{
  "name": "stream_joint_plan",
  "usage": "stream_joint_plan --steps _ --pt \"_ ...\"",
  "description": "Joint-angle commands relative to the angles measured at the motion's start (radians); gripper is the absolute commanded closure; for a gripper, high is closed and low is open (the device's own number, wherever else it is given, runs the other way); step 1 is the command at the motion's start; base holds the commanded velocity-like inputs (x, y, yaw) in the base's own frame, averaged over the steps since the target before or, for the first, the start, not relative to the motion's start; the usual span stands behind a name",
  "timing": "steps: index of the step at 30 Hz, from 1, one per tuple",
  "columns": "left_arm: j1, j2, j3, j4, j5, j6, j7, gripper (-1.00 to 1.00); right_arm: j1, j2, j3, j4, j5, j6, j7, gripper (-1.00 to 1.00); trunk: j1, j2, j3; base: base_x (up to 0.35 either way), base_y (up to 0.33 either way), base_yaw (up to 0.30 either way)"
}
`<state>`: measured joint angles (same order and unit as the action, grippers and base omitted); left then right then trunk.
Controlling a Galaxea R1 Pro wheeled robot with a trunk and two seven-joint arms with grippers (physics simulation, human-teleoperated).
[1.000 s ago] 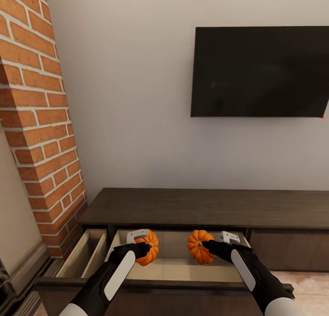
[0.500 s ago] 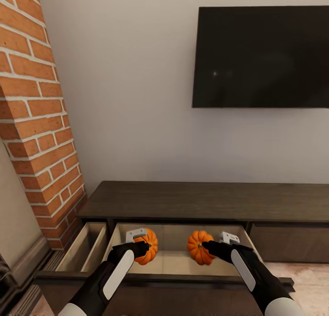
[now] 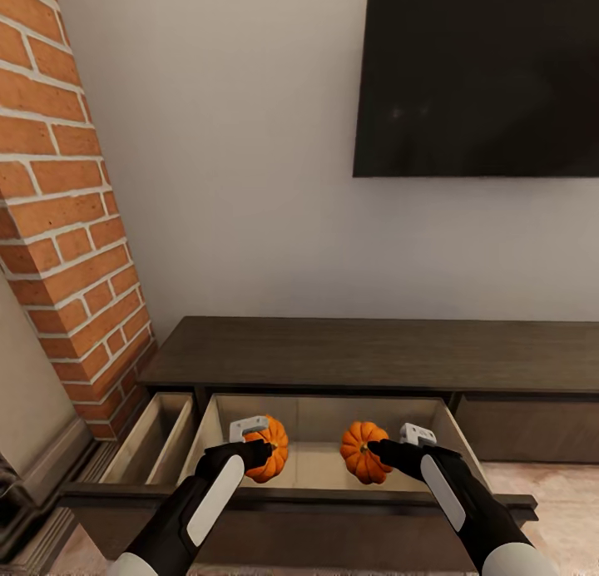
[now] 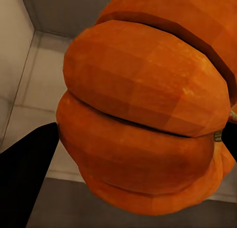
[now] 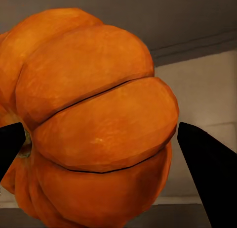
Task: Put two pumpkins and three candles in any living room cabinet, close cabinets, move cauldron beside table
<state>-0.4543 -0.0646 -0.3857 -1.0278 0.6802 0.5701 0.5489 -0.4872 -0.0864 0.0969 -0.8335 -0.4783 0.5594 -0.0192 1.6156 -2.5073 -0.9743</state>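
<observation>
Over the open middle drawer (image 3: 320,468) of the cabinet (image 3: 366,355): two pumpkins, left pumpkin (image 3: 270,449) clamped in the left claw (image 3: 249,443), right pumpkin (image 3: 363,451) clamped in the right claw (image 3: 391,447). Smaller drawer (image 3: 154,439) alongside, open. Television (image 3: 478,76) on the wall above.
</observation>
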Motion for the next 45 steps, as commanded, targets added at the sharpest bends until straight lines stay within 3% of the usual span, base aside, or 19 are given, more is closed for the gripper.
stream_joint_plan --steps 1,7,21,32,45 --pt "-0.001 0.0 -0.002 -0.001 0.008 0.001 0.013 1.0 -0.001 -0.001 0.003 -0.002 -0.003 0.004 -0.005 1.0 0.0 -0.001 -0.001 0.0 0.0 0.0" --pt "0.0 0.0 -0.002 -0.001 0.009 0.001 0.013 1.0 -0.001 -0.001 0.003 -0.001 -0.003 0.004 -0.006 1.0 0.001 -0.002 -0.017 0.0 0.0 0.0" --pt "0.0 0.0 -0.002 -0.001 0.007 0.001 0.013 1.0 -0.001 -0.001 0.003 -0.001 -0.005 0.004 -0.008 1.0 0.001 -0.002 -0.017 0.0 0.0 0.0" --pt "0.0 -0.001 -0.005 -0.003 0.003 0.001 0.012 1.0 -0.001 -0.001 0.003 0.007 -0.007 -0.069 -0.112 1.0 0.001 -0.002 -0.017 0.0 0.0 0.0" --pt "0.0 -0.002 -0.008 -0.003 -0.002 0.001 0.013 1.0 -0.001 -0.001 0.003 0.007 -0.008 -0.081 -0.119 1.0 0.001 -0.002 -0.017 0.07 0.0 0.0"
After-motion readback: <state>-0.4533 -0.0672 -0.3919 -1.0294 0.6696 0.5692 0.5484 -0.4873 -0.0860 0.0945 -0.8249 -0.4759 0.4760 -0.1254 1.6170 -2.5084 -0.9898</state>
